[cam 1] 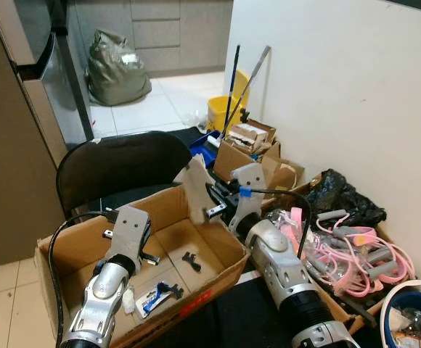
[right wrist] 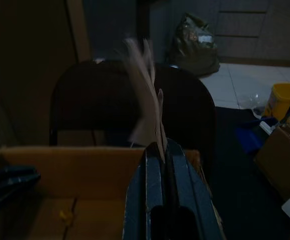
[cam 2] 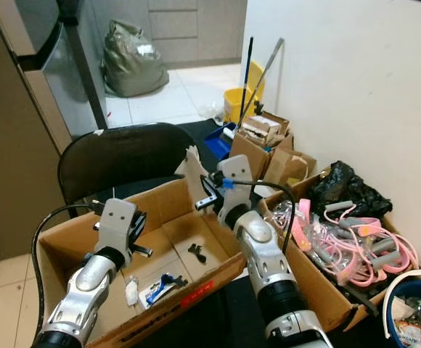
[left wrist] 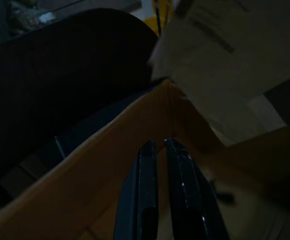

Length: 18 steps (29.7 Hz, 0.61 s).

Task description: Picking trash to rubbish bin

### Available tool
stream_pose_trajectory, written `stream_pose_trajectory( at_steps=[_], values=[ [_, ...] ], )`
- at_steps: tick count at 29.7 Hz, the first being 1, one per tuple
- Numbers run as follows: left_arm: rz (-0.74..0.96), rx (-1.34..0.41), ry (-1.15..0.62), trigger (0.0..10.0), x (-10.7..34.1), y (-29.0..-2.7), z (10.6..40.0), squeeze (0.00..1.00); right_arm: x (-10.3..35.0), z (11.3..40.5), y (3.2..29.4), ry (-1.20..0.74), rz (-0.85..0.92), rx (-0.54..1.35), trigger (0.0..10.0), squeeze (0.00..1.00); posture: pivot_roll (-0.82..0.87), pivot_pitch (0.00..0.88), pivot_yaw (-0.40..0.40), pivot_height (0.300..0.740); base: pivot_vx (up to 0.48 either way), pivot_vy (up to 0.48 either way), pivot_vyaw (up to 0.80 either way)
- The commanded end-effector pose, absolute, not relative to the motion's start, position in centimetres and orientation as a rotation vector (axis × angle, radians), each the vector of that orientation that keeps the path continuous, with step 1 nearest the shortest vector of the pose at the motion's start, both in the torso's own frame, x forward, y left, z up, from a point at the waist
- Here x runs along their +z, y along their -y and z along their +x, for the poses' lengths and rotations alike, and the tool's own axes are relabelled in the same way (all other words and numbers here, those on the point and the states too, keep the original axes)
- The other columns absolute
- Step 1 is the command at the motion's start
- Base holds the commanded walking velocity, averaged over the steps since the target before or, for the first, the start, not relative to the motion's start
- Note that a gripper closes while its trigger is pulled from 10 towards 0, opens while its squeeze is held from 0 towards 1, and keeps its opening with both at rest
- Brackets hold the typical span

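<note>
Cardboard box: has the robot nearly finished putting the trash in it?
Partly. The cardboard box already holds a blue-and-white wrapper and a small black piece. The right gripper is shut on a scrap of card above the box, not yet dropped. The left gripper, shut and holding nothing, hovers inside the box.

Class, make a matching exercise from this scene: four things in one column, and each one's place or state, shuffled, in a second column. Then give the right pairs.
Things:
1. Paper scrap
2. Yellow bucket
3. Pink cords
4. Green bag

Places or states:
A. On the tiled floor, far back
B. Pinched in the right pincer, above the open cardboard box
C. By the white wall, with mop handles beside it
D. Heaped in the box at the right

Pairs: 1-B, 2-C, 3-D, 4-A
</note>
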<state>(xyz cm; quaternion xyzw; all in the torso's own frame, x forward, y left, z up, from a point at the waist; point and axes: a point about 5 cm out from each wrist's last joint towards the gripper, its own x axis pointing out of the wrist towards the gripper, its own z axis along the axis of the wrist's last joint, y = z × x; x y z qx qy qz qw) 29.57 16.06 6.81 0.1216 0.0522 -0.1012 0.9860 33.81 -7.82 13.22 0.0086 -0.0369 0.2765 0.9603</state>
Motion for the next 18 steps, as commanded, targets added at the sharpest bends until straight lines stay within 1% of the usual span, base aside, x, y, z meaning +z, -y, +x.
stream_pose_trajectory(
  at_steps=[1, 2, 3, 4, 5, 6, 8, 11, 13, 16, 17, 18],
  values=[
    [0.317, -0.212, -0.141, 10.0, 6.4, -16.6, 29.4, 0.00, 12.0, 33.5, 7.5, 0.018, 0.004, 0.581, 10.0, 0.00, 0.04, 0.044, -0.024, 0.740, 0.000, 0.000, 0.00],
    [0.368, -0.219, -0.168, 10.0, 6.2, -16.8, 29.4, 0.00, 11.5, 33.5, 7.4, -0.010, 0.002, 0.585, 10.0, 0.00, 0.04, 0.046, -0.024, 0.740, 0.000, 0.000, 0.00],
    [0.368, -0.219, -0.168, 10.0, 6.2, -16.8, 29.4, 0.00, 11.5, 33.5, 7.4, -0.010, 0.002, 0.585, 10.0, 0.00, 0.04, 0.046, -0.024, 0.740, 0.000, 0.000, 0.00],
    [0.420, -0.226, -0.189, 10.0, 6.0, -17.0, 29.3, 0.00, 11.1, 33.5, 7.3, -0.033, -0.002, 0.588, 10.0, 0.00, 0.04, 0.049, -0.023, 0.740, 0.000, 0.000, 0.00],
    [0.420, -0.226, -0.189, 10.0, 6.0, -17.0, 29.3, 0.00, 11.1, 33.5, 7.3, -0.033, -0.002, 0.588, 10.0, 0.00, 0.04, 0.049, -0.023, 0.740, 0.000, 0.000, 0.00],
    [0.488, -0.233, -0.239, 10.0, 5.4, -17.4, 29.2, 0.00, 10.5, 33.4, 7.1, -0.053, -0.020, 0.597, 10.0, 0.00, 0.04, 0.053, -0.023, 0.740, 0.000, 0.000, 0.00],
    [0.560, -0.240, -0.319, 10.0, 4.6, -18.5, 28.8, 0.00, 9.7, 33.1, 6.6, -0.079, -0.061, 0.626, 10.0, 0.00, 0.04, 0.057, -0.025, 0.740, 0.000, 0.000, 0.00],
    [0.571, -0.217, -0.358, 10.0, 4.4, -19.3, 28.6, 0.00, 9.4, 32.9, 6.0, -0.079, -0.107, 0.656, 10.0, 0.00, 0.05, 0.060, -0.027, 0.740, 0.000, 0.000, 0.00],
    [0.549, -0.212, -0.352, 10.0, 4.6, -19.3, 28.6, 0.00, 9.5, 32.9, 5.8, -0.072, -0.116, 0.660, 10.0, 0.00, 0.05, 0.064, -0.029, 0.740, 0.000, 0.000, 0.00],
    [0.379, -0.225, -0.322, 10.0, 5.4, -18.3, 28.7, 0.00, 9.8, 32.9, 5.0, -0.059, -0.106, 0.682, 10.0, 0.00, 0.05, 0.067, -0.032, 0.740, 0.000, 0.000, 0.00],
    [0.379, -0.225, -0.322, 10.0, 5.4, -18.3, 28.7, 0.00, 9.8, 32.9, 5.0, -0.059, -0.106, 0.682, 10.0, 0.00, 0.05, 0.067, -0.032, 0.740, 0.000, 0.000, 0.00],
    [0.320, -0.245, -0.304, 10.0, 5.8, -17.6, 28.8, 0.00, 9.8, 32.8, 4.6, -0.056, -0.110, 0.701, 10.0, 0.00, 0.05, 0.067, -0.033, 0.740, 0.000, 0.000, 0.00]
  ],
)
